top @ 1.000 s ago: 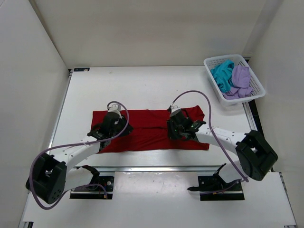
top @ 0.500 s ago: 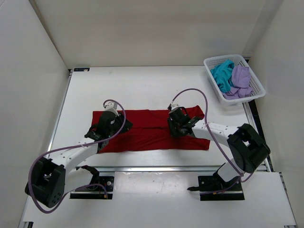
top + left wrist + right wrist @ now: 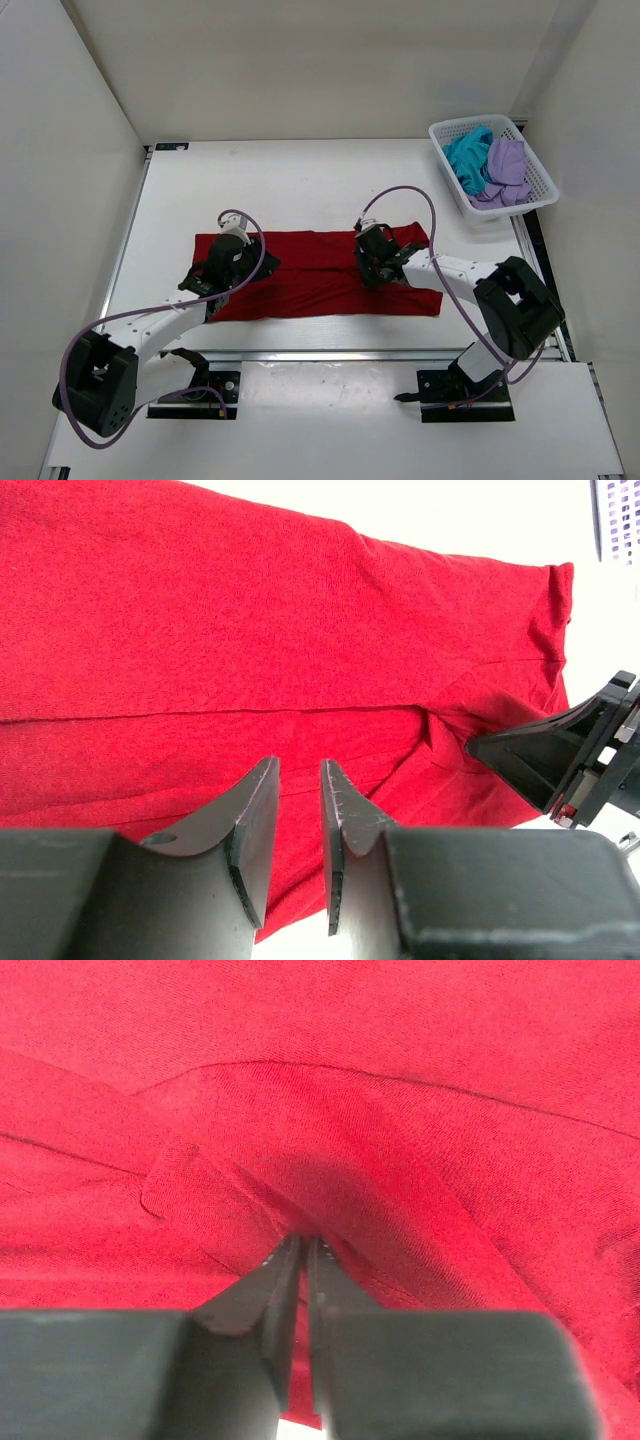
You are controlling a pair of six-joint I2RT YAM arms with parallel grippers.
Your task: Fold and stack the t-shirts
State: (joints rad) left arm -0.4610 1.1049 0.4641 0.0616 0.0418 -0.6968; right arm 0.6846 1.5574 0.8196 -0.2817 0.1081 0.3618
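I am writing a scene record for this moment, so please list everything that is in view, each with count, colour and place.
dark red t-shirt: 1, dark red, laid out as a wide strip across the middle of the table
teal t-shirt: 1, teal, crumpled in the basket
lavender t-shirt: 1, light purple, crumpled in the basket, beside the teal one
mesh basket: 1, white, far right corner of the table
table: 1, white
cables: 2, purple, looping along the arms
arms: 2, white and black, reaching from the near edge
left gripper: 1, black, over the shirt's left part, slightly open, empty
right gripper: 1, black, closed on a shirt fold, right part
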